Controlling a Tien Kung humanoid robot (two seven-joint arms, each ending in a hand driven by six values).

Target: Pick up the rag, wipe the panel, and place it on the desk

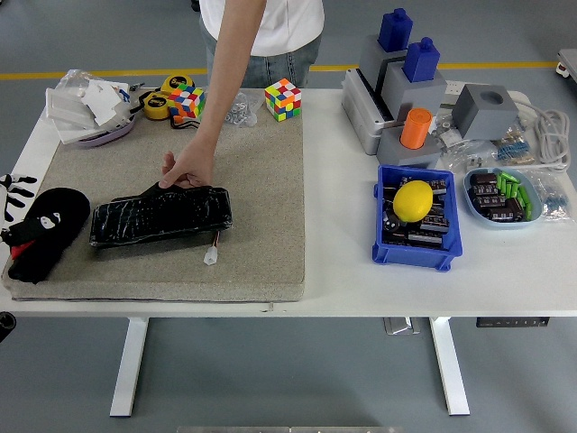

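1. Head view, the only one I've got. I'm taking the black panel (160, 216) on the grey mat (261, 180) as my landmark. A person across the table is holding it down, their hand (187, 168) pressing on its far edge.

2. My left hand (18, 194) is sitting just left of the panel at the mat's left edge, and the black rag (47, 230) is bunched up there. I can't tell whether the fingers are gripping the rag or not. It's close to the panel's left end but not touching it.

3. The right hand isn't showing anywhere.

4. Progress, as I'm reading it: nearly done. The rag isn't on the panel, so I'm guessing the wipe is over, and this is the put-down on the desk.

5. Writing: nothing I can read. There are pale marks on my left thumb, too small to make out. The Rubik's cubes (282, 97) beyond the panel and the blue bin (416, 254) with the yellow lemon (414, 199) off to its right aren't showing any labels either.
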